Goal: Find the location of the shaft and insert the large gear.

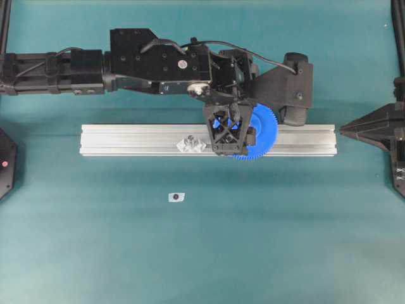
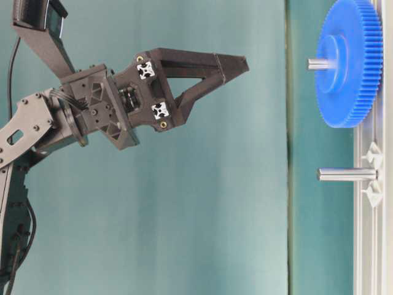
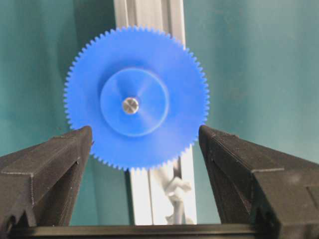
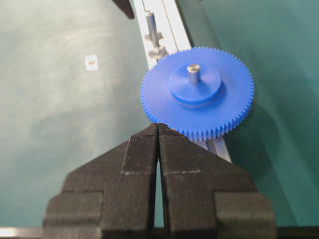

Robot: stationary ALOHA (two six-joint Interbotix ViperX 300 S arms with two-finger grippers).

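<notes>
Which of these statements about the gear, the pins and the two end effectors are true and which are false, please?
1. The large blue gear sits on a metal pin whose tip pokes through its hub. True.
2. The left end effector is clamped on the gear's rim. False: its fingers stand wide apart, clear of the teeth on both sides.
3. The right end effector is shut and holds nothing. True.
4. A second bare pin stands on the aluminium rail beside the gear. True.
5. The gear lies flat on the teal table, off the rail. False: it is over the rail, on its pin.
</notes>
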